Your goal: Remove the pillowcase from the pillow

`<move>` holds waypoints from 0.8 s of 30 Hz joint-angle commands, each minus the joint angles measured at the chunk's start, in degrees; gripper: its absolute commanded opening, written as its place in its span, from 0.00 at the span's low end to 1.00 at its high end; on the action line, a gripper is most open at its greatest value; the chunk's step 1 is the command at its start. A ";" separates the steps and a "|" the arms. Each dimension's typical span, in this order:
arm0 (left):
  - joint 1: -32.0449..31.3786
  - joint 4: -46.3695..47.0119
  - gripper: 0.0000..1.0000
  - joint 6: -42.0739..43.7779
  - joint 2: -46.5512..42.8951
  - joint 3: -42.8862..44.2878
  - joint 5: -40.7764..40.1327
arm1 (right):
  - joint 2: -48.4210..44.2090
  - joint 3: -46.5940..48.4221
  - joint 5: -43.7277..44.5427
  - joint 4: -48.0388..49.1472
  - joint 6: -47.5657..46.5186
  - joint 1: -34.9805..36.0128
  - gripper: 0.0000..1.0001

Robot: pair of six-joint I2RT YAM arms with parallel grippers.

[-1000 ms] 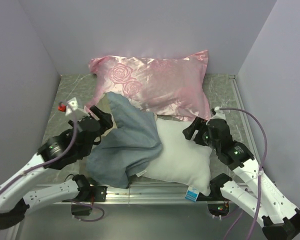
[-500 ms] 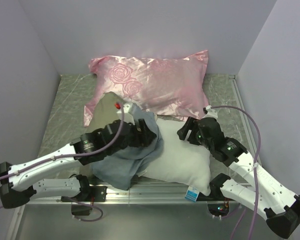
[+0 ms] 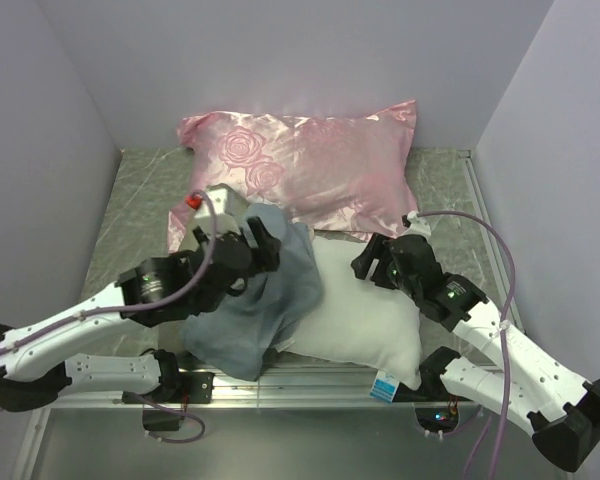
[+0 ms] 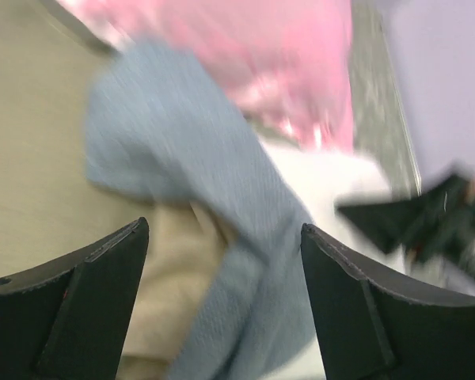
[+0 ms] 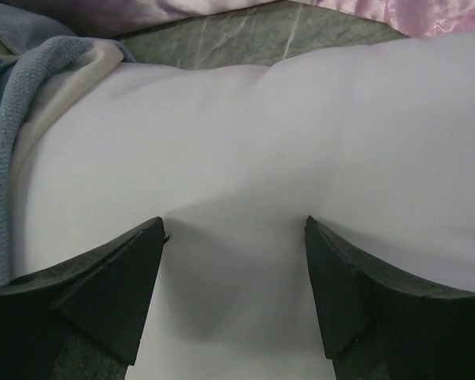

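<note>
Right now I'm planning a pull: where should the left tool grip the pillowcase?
Probably the bunched blue ridge of the pillowcase directly under the left tool, coming from above. It runs loose between the open fingers, at the left end of the pillow.

A shiny pink pillow (image 3: 310, 170) with roses on it lay flat by the far edge of the counter (image 3: 140, 195), about in the middle. The counter was grey-green with pale streaks, like stone. Plain pale purple walls (image 3: 280, 50) stood at its left, far and right edges. A silver metal rail (image 3: 320, 385) ran along its near edge.
</note>
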 commanded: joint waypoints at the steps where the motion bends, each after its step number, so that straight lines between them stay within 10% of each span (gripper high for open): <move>1: 5.25 -10.19 0.83 -2.32 -1.60 2.36 -9.87 | 1.23 -0.43 0.27 1.68 1.12 1.34 0.79; 6: 24.05 1.86 0.81 7.26 -7.84 -8.37 9.54 | 2.37 2.29 -0.08 1.06 0.15 2.31 0.79; 24: 48.33 10.66 0.78 16.85 3.58 -5.75 38.65 | 15.99 15.56 -5.52 -10.16 -6.62 3.11 0.79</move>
